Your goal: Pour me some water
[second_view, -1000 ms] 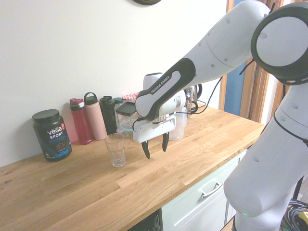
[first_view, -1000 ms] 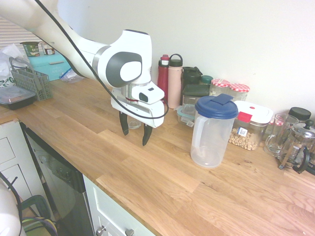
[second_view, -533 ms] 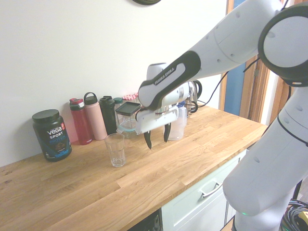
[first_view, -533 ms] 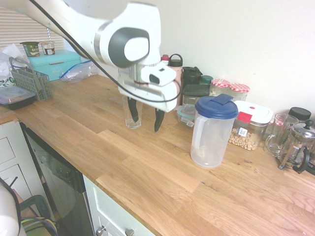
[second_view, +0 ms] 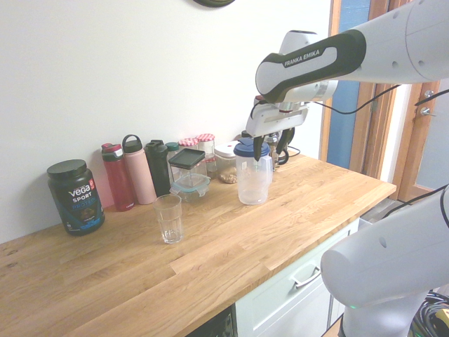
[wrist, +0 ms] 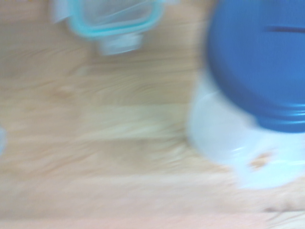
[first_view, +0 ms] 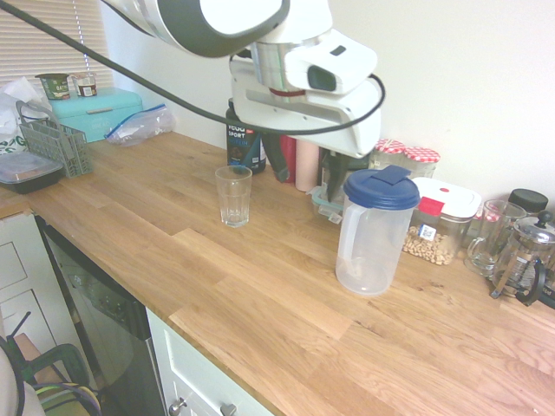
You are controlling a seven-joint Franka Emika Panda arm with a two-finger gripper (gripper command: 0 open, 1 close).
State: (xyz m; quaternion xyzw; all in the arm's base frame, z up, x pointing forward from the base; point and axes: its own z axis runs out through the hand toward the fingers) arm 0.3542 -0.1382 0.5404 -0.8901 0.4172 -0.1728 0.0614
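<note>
Blue-lidded jug [first_view: 375,230] stands apart from the glass [first_view: 233,196]; the tool [second_view: 270,140], wide and empty, hangs above the jug, likely to grasp it.

Wood counter [first_view: 286,321], matt grain; translucent plastic jug [first_view: 373,234]; clear glass tumbler [first_view: 233,196].

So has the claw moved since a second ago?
Yes. The claw has risen and swung away from the glass, and now hangs open just above the blue-lidded jug.
</note>
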